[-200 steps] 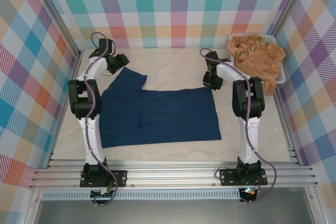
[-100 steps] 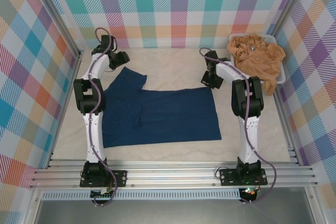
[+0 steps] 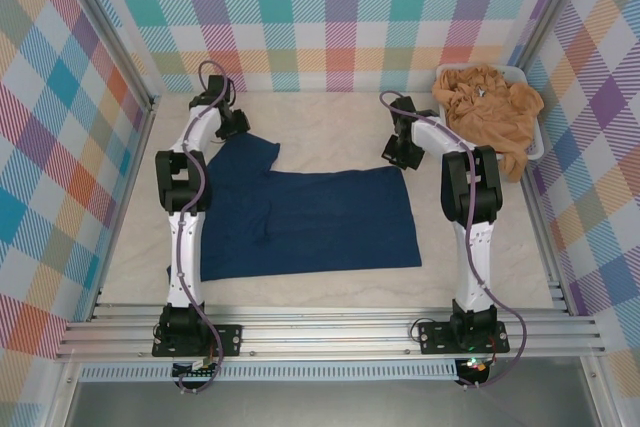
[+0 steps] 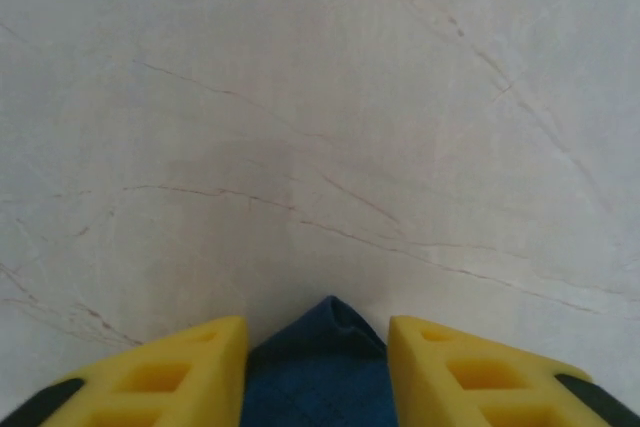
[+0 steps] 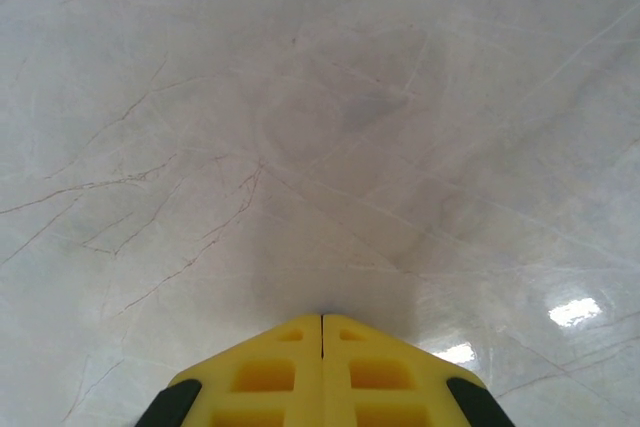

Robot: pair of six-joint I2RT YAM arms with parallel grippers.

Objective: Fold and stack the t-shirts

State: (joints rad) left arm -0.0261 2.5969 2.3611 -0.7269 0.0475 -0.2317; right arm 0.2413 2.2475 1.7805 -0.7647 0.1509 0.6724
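Across bench centre, top view: dark navy cloth t-shirt spread flat on pale marbled bench; left gripper at its far sleeve tip, right gripper at its far right corner. Left wrist: yellow fingers narrowly apart, navy tip between. Right wrist: fingers pressed together over bench surface.

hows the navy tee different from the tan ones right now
The navy t-shirt is laid out flat on the table; the tan t-shirts are crumpled in a heap. The navy t-shirt lies mid-table; the tan t-shirts sit in the white tub at the far right, spilling over its near edge. Neither is stacked yet.
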